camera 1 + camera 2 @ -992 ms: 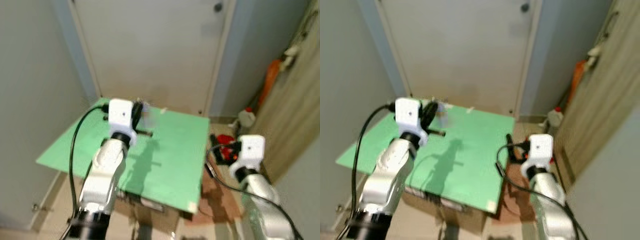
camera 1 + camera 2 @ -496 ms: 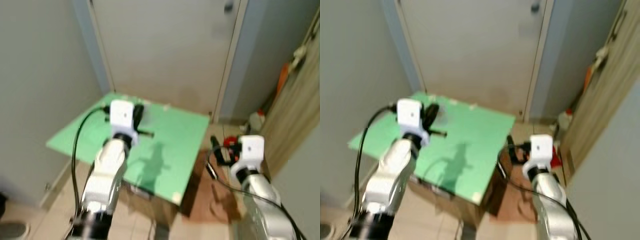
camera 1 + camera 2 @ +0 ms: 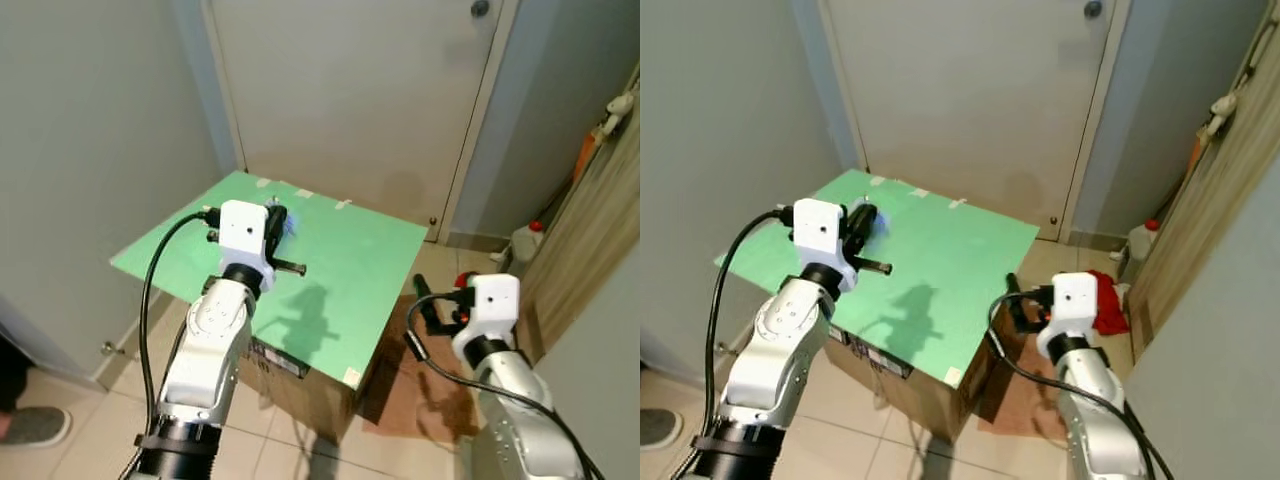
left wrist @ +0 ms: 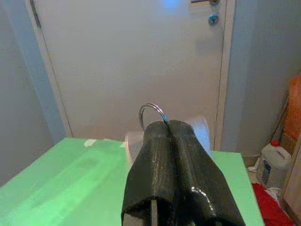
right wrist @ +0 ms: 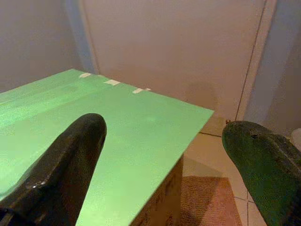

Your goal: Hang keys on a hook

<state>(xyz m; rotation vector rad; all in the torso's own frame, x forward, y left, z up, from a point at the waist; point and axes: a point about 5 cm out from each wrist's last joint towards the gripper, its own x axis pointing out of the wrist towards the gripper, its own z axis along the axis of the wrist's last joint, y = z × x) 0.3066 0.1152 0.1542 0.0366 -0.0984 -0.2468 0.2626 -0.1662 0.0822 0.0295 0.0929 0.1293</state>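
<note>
Fingers of the left gripper [image 4: 167, 129] are pressed together on the keys [image 4: 153, 113], whose metal ring sticks up just past the fingertips, above the green board [image 3: 350, 260] and facing the white door [image 4: 127, 61]. The right gripper [image 5: 160, 141] hangs beside the board's edge, fingers spread wide apart.

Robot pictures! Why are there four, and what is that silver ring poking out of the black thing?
The two wide pictures come from cameras in the robot's head, looking down at its silver arms. The other two come from cameras on its wrists. The left gripper, its two black fingers pressed shut, pinches a key ring above a green board lying on a cardboard box. The right gripper is open and holds nothing. Ahead is a closed white door.
</note>
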